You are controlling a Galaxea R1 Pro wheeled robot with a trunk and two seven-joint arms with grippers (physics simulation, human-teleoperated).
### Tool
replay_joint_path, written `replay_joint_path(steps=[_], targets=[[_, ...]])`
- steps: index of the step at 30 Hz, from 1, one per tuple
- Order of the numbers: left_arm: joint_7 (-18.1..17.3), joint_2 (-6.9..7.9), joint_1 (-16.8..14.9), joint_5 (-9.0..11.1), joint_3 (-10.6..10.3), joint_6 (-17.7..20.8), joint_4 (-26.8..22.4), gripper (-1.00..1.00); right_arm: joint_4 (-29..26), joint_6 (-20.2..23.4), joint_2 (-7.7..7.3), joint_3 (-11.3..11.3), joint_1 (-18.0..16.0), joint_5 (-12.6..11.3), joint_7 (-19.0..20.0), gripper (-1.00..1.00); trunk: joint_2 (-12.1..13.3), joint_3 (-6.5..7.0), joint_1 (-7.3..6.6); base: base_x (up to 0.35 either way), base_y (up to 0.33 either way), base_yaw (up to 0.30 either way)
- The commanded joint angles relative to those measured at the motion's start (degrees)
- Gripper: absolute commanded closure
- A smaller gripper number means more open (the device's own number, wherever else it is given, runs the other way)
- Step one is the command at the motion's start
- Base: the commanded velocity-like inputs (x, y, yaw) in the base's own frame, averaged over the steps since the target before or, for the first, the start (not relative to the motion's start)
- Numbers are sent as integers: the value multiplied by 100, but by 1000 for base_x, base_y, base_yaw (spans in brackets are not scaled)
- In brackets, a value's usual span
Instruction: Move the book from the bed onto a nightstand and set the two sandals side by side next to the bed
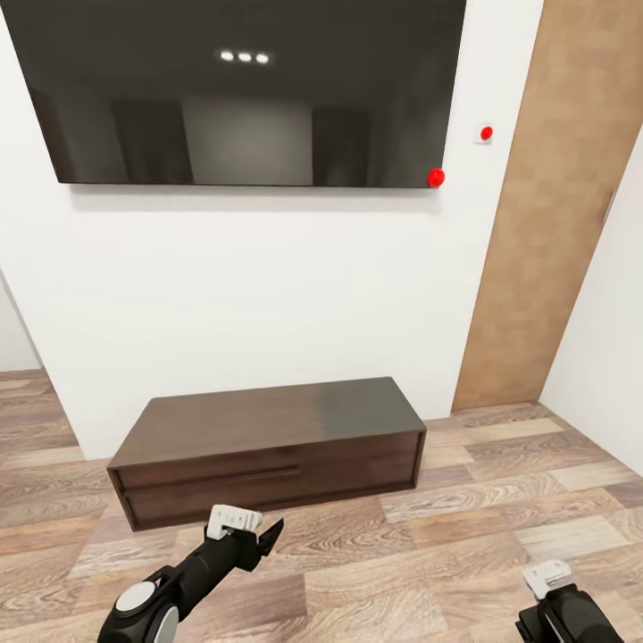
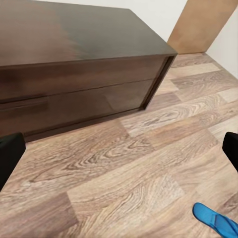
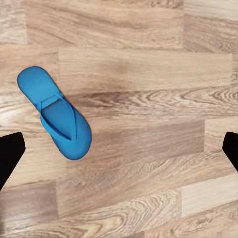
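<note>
Both tools, left [image 1: 268,538] and right [image 3: 119,151], gape wide over wood floor [image 1: 429,554], a blue sandal [image 3: 55,113] below the right.

A white wall [image 1: 268,286] carries a dark TV [image 1: 241,89] reflecting three ceiling lights. Below it a low dark wood cabinet [image 1: 268,446] stands on the wood-plank floor [image 1: 446,554]. A tan door [image 1: 554,223] stands at the right.

Browns, white and one bright blue

Dark brown drawer cabinet [image 1: 268,446] on grained tan-brown plank floor [image 1: 464,536]; white wall [image 1: 268,286]; glossy black screen [image 1: 241,89]; light brown door [image 1: 554,223]; bright blue sandal [image 3: 55,113].
</note>
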Motion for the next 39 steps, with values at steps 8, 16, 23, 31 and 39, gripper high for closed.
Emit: replay_joint_path(steps=[8, 16, 23, 31, 39], targets=[[-1, -10, -3, 56, 9, 53, -6, -100, -4, 22, 4, 12, -3, 67, 45, -100, -325, -150, 175, 0, 0, 0], [5, -14, -3, 56, 9, 47, 0, -100, -3, 5, 5, 12, -4, 75, 45, -100, -646, -294, 351, 0, 0, 0], [7, -14, -3, 56, 9, 46, 1, -100, -3, -29, 5, 12, -3, 85, 24, -100, -927, -419, 505, 0, 0, 0], [7, -14, -3, 56, 9, 49, -5, -100, -2, -35, 5, 12, -3, 86, 12, -100, -1247, -563, 681, 0, 0, 0], [7, -14, -3, 56, 9, 48, -6, -100, -2, -35, 5, 12, -3, 86, 10, -100, -1258, -740, 701, 0, 0, 0]])
